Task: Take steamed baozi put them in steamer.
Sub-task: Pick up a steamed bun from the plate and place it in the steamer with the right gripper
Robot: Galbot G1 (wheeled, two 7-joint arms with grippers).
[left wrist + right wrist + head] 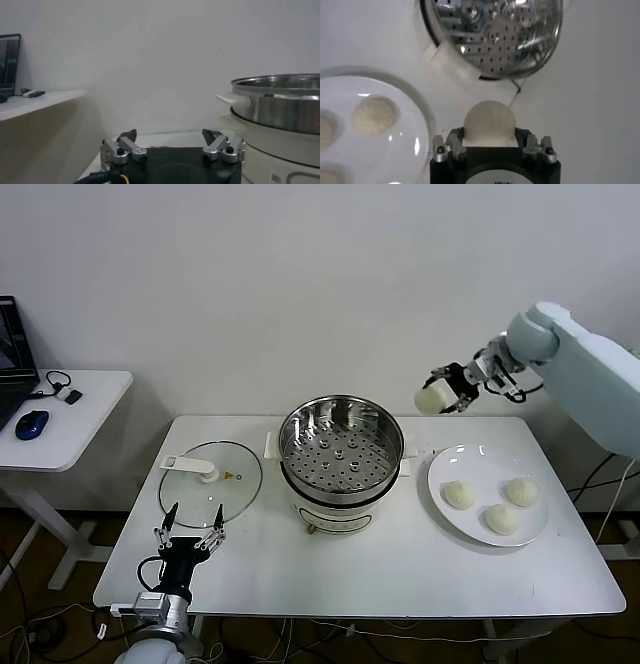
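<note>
Baozi (431, 400) sits pinched between the fingers of my right gripper (447, 396), held in the air above the table, up and to the right of the steamer (340, 449); three more buns lie on the white plate (462, 465); my left gripper (189, 535) waits spread wide near the glass lid (210, 482).

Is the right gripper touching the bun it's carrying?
Touching. In the right wrist view the right gripper is shut on the baozi, its fingers pressed against both sides; the head view shows it lifted above the table.
</note>
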